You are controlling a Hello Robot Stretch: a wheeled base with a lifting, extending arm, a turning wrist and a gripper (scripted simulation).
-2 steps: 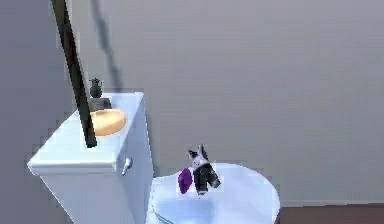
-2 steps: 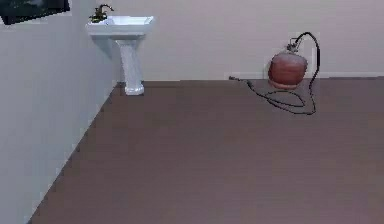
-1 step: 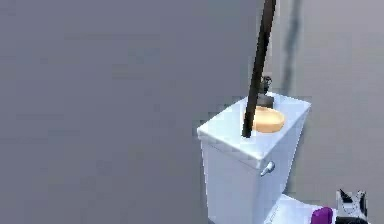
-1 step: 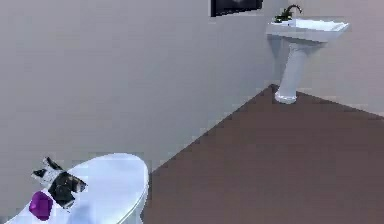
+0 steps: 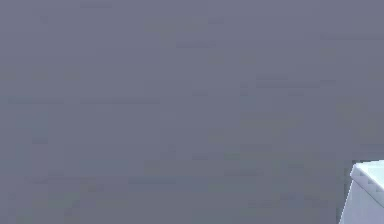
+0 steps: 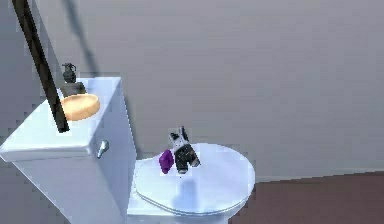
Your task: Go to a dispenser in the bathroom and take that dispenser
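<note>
- Reading dark pump-top bottle as the dispenser (image 6: 68, 72), upright on tank lid (image 6: 35, 140), near orange round thing (image 6: 80, 104).
- Placing gripper (image 6: 176, 156) at seat lid (image 6: 215, 178), purple thing (image 6: 165, 160) beside it; cannot tell if holding anything.
- Judging dispenser well apart, toward arm side view's upper left.

You get no readable text, number or sign here. The tank (image 6: 100, 125), the dark bottle (image 6: 68, 72) on it and the purple thing (image 6: 166, 160) on the lid (image 6: 220, 178) show no legible print.
</note>
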